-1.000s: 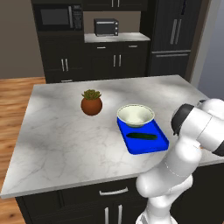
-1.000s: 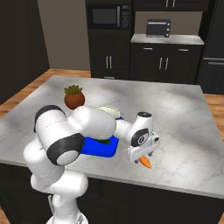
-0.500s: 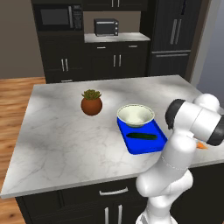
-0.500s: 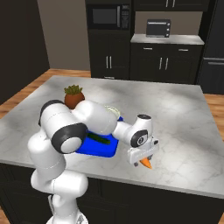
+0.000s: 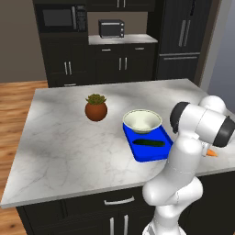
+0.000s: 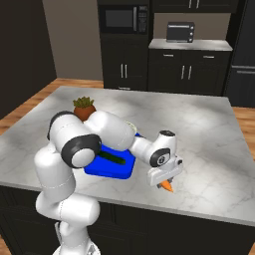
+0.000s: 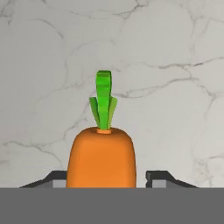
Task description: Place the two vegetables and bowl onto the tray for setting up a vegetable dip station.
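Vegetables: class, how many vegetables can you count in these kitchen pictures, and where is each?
2. The cucumber lies on the blue tray; the carrot sits between the gripper fingers.

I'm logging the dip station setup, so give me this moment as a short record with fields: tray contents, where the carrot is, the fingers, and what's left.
tray contents: cucumber lying on the blue tray; bowl at its far end
carrot: on the counter right of the tray, between the fingers
gripper: low over the carrot, grip not confirmed
also on counter: potted plant
left to do: carrot onto tray
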